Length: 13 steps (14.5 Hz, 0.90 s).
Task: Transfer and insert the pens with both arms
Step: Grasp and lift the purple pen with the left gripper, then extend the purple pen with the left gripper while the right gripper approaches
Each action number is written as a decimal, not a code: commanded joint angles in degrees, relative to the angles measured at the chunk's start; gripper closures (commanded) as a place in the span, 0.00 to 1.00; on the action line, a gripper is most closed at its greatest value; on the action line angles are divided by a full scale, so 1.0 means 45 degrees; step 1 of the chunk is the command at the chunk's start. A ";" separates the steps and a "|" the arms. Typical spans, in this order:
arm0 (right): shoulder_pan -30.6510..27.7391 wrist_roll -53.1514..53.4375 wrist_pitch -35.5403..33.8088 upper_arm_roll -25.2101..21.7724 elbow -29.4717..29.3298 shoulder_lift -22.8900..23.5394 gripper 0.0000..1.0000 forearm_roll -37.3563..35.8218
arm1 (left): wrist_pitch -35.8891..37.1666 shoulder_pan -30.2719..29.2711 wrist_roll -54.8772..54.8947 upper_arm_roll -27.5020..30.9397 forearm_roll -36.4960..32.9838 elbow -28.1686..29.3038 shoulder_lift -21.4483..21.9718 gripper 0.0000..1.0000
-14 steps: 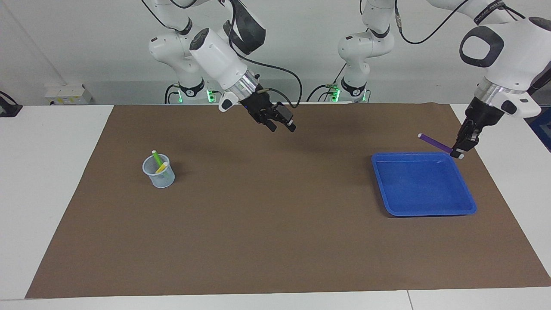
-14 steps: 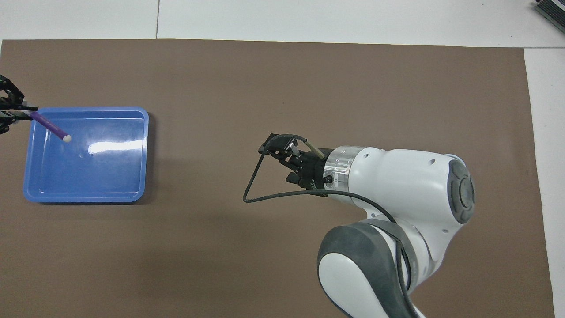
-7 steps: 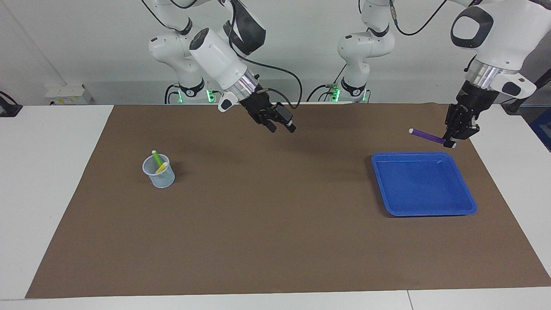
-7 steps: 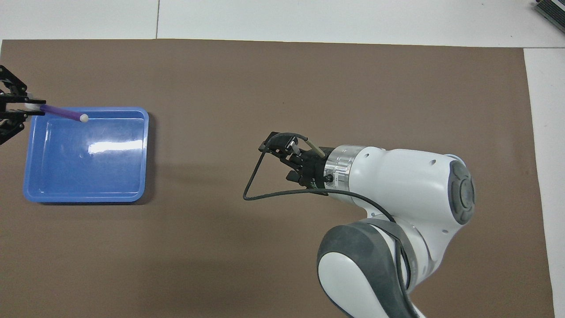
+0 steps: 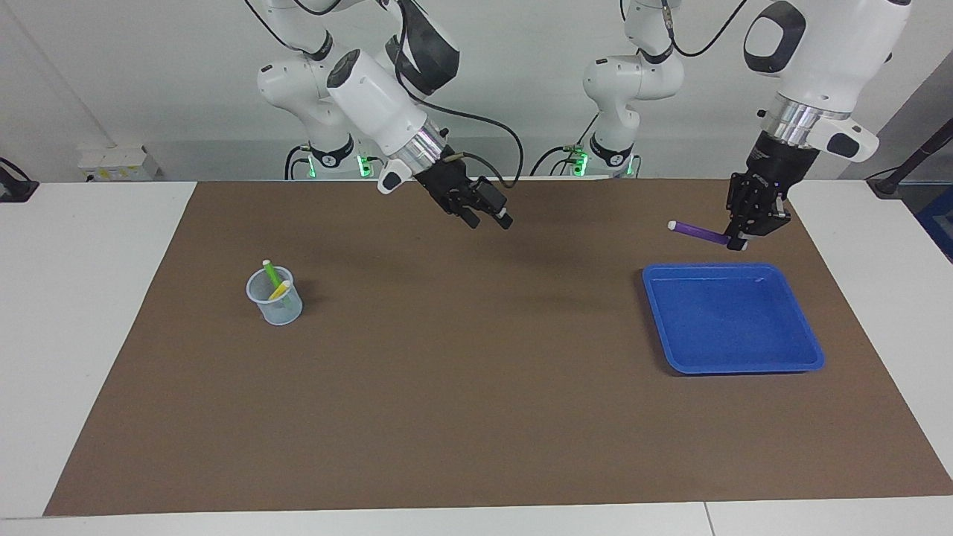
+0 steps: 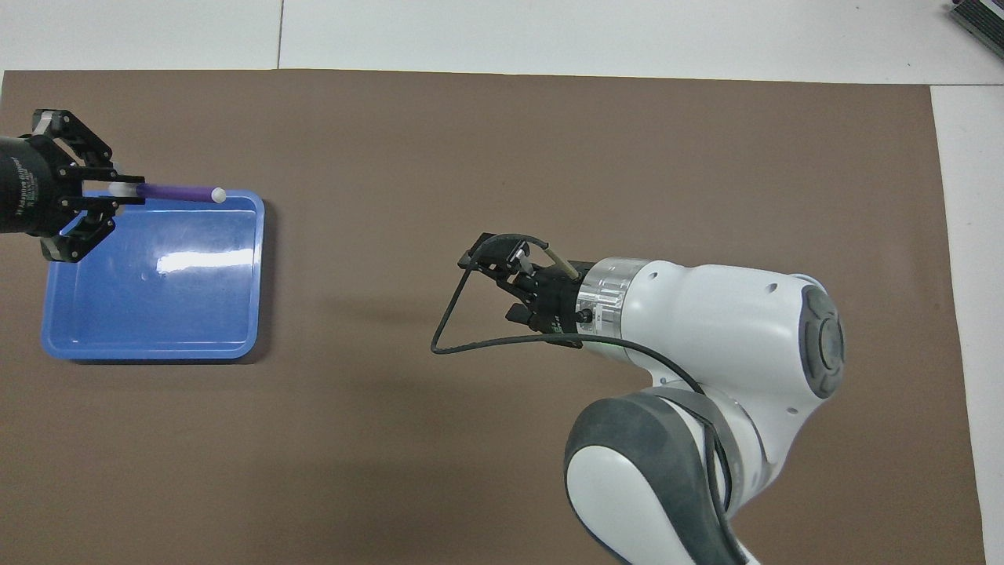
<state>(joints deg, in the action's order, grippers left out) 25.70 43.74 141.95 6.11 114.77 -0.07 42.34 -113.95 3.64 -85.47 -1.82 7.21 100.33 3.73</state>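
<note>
Three pens are ours to track. The purple pen [image 5: 698, 232] is up in the air, clamped at one whitish end by our left gripper [image 5: 744, 240], which hangs over the edge of the blue tray [image 5: 808, 350] that lies farther from the robots. The pen lies roughly level, its free whitish tip pointing toward the right arm's end of the table. In the overhead view our left gripper [image 6: 118, 191] grips it over the tray [image 6: 235, 345] rim, and the purple pen [image 6: 176, 192] runs along that rim. The tray sits on the brown mat [image 5: 476, 417] toward the left arm's end of the table.

The green pen [image 5: 272, 273] and the yellow pen [image 5: 280, 290] stand tilted in the clear cup [image 5: 277, 307], which stands on the mat toward the right arm's end of the table.

Our right gripper [image 5: 485, 216] hangs over the mat near the table edge closest to the robots, about midway along it, holding nothing, its fingers wide open. From overhead we see the right gripper [image 6: 502, 271] pointing toward the tray's end.
</note>
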 commanded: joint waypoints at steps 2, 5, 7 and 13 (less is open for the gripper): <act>0.0030 0.0066 0.0194 0.0008 -0.0329 -0.0024 0.00 0.1214 | 0.0069 0.1240 -0.2152 0.0169 -0.1170 0.0652 0.0577 1.00; 0.0050 0.0241 0.0194 0.0008 -0.0816 0.0053 0.00 0.1274 | 0.0167 0.2119 -0.3522 0.0169 -0.2050 0.0847 0.0714 1.00; 0.0089 0.0455 0.0329 0.0008 -0.1051 0.0132 0.00 0.1274 | 0.0264 0.2608 -0.4361 0.0169 -0.2538 0.0868 0.0754 1.00; 0.0675 0.0476 0.1874 0.0008 -0.1343 0.0463 0.00 0.1840 | 0.0694 0.3548 -0.5634 0.0130 -0.3165 0.0887 0.0890 1.00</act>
<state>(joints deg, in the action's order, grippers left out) 28.64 45.54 149.36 6.20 110.73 0.44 49.16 -111.54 18.37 -108.94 -1.95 -5.61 102.58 5.88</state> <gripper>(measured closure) 0.000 0.833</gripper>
